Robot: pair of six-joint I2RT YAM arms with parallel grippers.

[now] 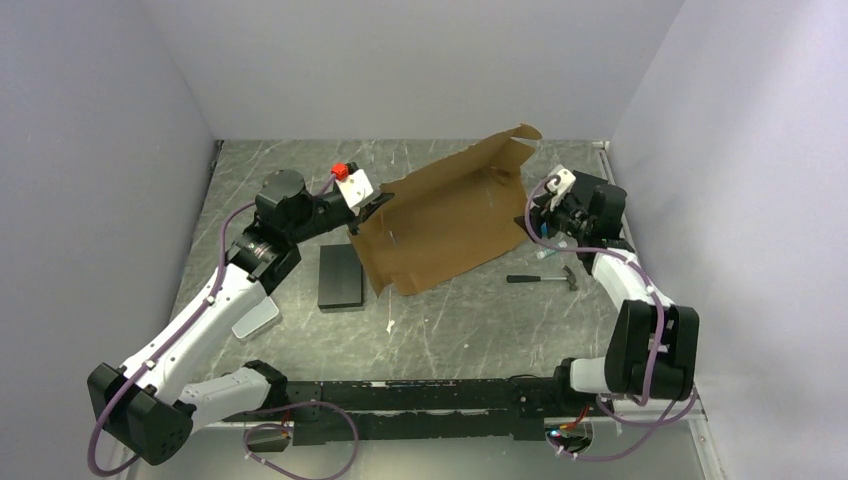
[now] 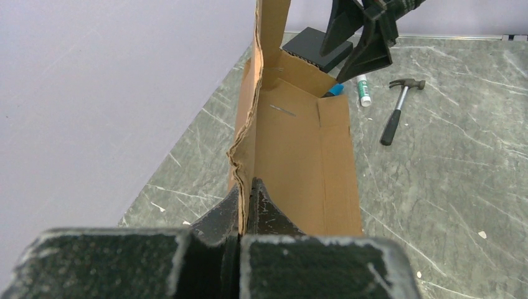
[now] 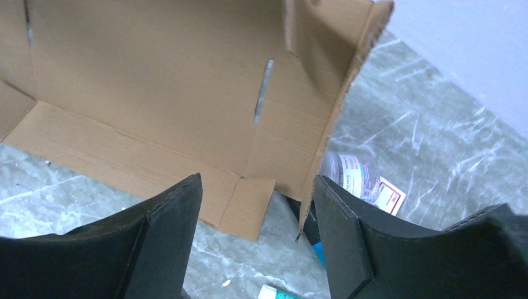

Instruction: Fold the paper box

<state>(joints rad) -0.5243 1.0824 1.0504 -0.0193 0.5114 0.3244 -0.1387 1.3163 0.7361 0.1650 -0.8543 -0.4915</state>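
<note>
The paper box (image 1: 445, 225) stands half raised in the middle of the table (image 1: 460, 330), a creased brown sheet with one flap tipped up toward the back. From above, its tilted panel hides whatever lies under and behind it. The wrist cameras each cut it off, showing only part of it.

The black block (image 1: 340, 277) shows only in the overhead view, lying flat near the box's near left corner. The hammer (image 1: 545, 279) lies to the right of the box and also appears in the left wrist view. A labelled bottle (image 3: 356, 177) shows only in the right wrist view, partly tucked under the cardboard's edge, its label too blurred to read. A small white tube (image 2: 363, 90) shows in the left wrist view, beside the box's far end.

The left gripper (image 2: 246, 190) is clenched on the box's crumpled left edge, the cardboard pinched between its fingers. The right gripper (image 3: 256, 187) is released with its fingers spread. The box's right-hand edge hangs between them, close to one finger, though contact cannot be told.
</note>
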